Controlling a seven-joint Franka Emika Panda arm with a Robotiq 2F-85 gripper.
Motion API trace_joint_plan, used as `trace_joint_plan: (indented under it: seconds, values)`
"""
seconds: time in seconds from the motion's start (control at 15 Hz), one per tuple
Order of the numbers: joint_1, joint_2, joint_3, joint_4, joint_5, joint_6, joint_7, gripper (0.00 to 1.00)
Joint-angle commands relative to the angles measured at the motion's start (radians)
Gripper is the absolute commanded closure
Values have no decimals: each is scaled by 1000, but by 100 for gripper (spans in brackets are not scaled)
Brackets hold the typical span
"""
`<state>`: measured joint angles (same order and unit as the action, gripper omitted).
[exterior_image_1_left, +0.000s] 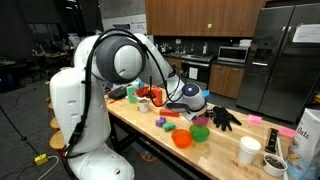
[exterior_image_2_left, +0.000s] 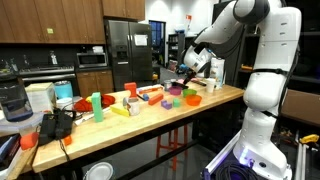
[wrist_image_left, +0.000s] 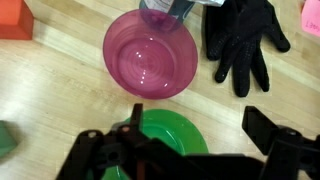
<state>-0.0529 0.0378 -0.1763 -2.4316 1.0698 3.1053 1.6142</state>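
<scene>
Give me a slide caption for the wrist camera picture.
Open gripper over a green bowl, pink bowl and black glove beyond, on a wooden table.

Arm (exterior_image_1_left: 162, 72) reaches forward and down, fingers (wrist_image_left: 262, 126) spread wide.

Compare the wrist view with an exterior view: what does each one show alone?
Only the wrist view shows the empty inside of the pink bowl and that the end effector is open. Only an exterior view shows the white arm, the orange bowl, the white cup and the refrigerator. Both show the black glove and the green bowl.
</scene>
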Motion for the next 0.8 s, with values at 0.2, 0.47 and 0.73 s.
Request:
trace_joint_plan:
  seconds: [0.2,0.47,0.73]
  values:
    - [-4,19,21,59,93,-22,-67,0]
    - [-19,50,19,105,181,-38,-182,0]
    - [-65,107,8,190,320,-125,-405,0]
